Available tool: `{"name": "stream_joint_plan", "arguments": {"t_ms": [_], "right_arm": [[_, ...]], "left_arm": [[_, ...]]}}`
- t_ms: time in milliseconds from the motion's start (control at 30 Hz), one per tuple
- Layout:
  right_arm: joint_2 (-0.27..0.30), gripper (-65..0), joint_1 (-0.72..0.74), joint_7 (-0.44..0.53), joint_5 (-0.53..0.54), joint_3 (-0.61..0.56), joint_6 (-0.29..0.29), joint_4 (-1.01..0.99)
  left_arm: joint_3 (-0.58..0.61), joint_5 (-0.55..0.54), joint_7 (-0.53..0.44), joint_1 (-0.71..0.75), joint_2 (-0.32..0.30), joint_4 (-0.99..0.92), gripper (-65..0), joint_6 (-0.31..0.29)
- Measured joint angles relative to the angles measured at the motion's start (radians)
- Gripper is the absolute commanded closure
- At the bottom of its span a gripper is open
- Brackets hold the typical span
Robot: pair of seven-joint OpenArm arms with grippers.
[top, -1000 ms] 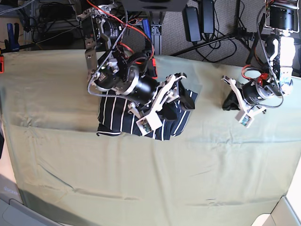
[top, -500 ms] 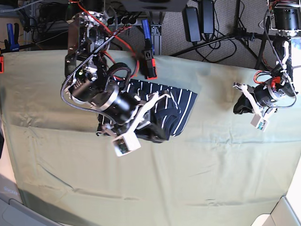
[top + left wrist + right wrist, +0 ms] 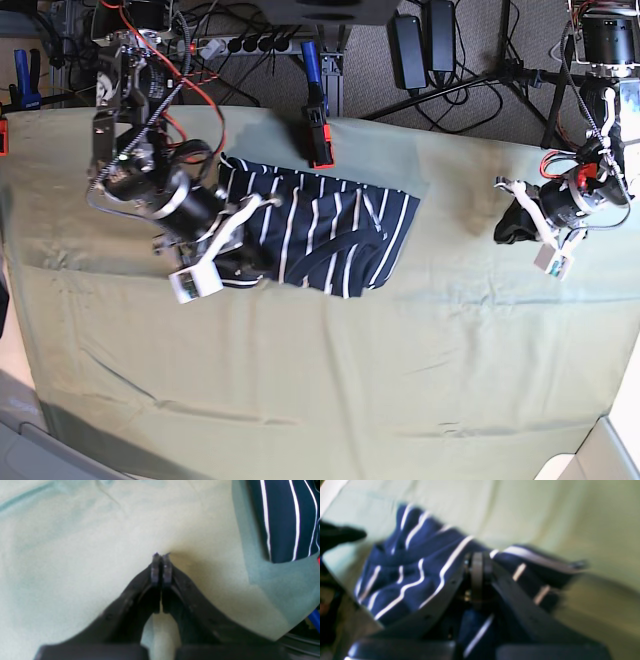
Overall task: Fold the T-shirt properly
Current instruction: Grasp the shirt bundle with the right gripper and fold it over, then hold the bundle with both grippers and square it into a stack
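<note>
**Both pincers pressed together, striped shirt bunched on the counter**

Right pincer (image 3: 477,577): sitting with jaws pressed together at the near-left edge of the T-shirt (image 3: 330,225); blurred wrist view showing striped folds behind and beside the fingers, so cannot tell whether any fabric is being pinched. In the base view, hanging (image 3: 245,262) over the shirt's left end, its white wrist housing jutting out toward the front of the counter.

Left pincer (image 3: 161,555): fingers pressed flat against each other, gripping nothing, hovering over bare green cloth (image 3: 75,542). In the base view, hanging (image 3: 515,225) well apart from the shirt, off toward the counter's right edge.

Shirt lying crumpled and partly folded in the upper middle of the cloth-covered counter (image 3: 320,400), dark navy with thin white stripes, a corner of it showing at the upper right of the left wrist view (image 3: 282,517).

Around it: a red clamp (image 3: 320,145) biting the far edge of the cloth just beside the shirt's top edge; a blue clamp (image 3: 22,80) standing at far left; black power bricks (image 3: 420,45) and cables lying behind the counter. Wrinkles running across the cloth near the front.
</note>
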Motion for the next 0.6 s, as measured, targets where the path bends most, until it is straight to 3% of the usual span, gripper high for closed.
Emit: {"name": "stream_joint_plan", "arguments": {"t_ms": [267, 433, 600], "right_arm": [[-0.003, 0.0, 0.103, 0.012, -0.087, -0.179, 0.000, -0.113], [-0.003, 0.0, 0.121, 0.037, -0.086, -0.193, 0.000, -0.240], [-0.003, 0.0, 0.121, 0.035, -0.064, -0.192, 0.000, -0.243]], "left_arm": [[0.000, 0.000, 0.000, -0.002, 0.000, 0.000, 0.0, 0.000], [0.000, -0.002, 0.000, -0.002, 0.000, 0.000, 0.0, 0.000], [0.000, -0.044, 0.000, -0.001, 0.000, 0.000, 0.0, 0.000]]}}
